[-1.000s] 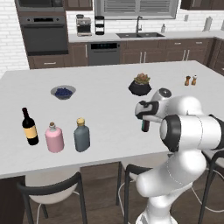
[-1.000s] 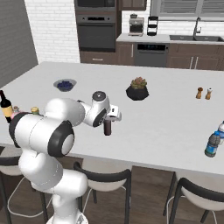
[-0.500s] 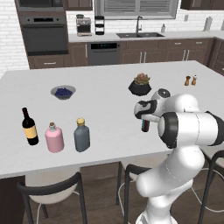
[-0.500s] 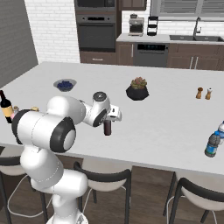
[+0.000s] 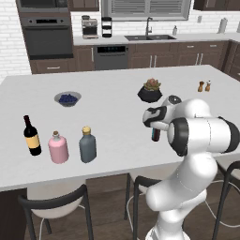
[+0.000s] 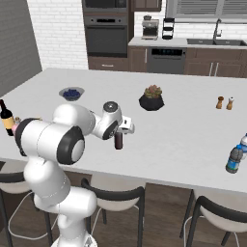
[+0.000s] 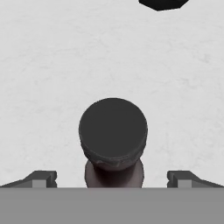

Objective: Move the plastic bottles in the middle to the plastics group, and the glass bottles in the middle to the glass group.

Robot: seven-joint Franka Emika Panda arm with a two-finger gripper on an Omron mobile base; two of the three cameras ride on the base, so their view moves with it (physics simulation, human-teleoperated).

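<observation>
A slim dark brown glass bottle stands upright in the middle of the white island, also seen as the dark bottle. My gripper hangs right above it, open. In the hand view the bottle's round cap sits between the two wide-apart fingertips, which do not touch it. At the left stand the yellow-labelled wine bottle, the pink glass bottle and the grey-blue flask. At the far right edge is a blue-labelled plastic bottle.
A dark pot with a plant stands just beyond the brown bottle. A bowl of blueberries is at the back left, salt and pepper shakers at the back right. Stools line the near edge.
The arm's elbow has shifted slightly. The gripper stays over the dark bottle with its jaws just as wide, and the bottles have not moved.
</observation>
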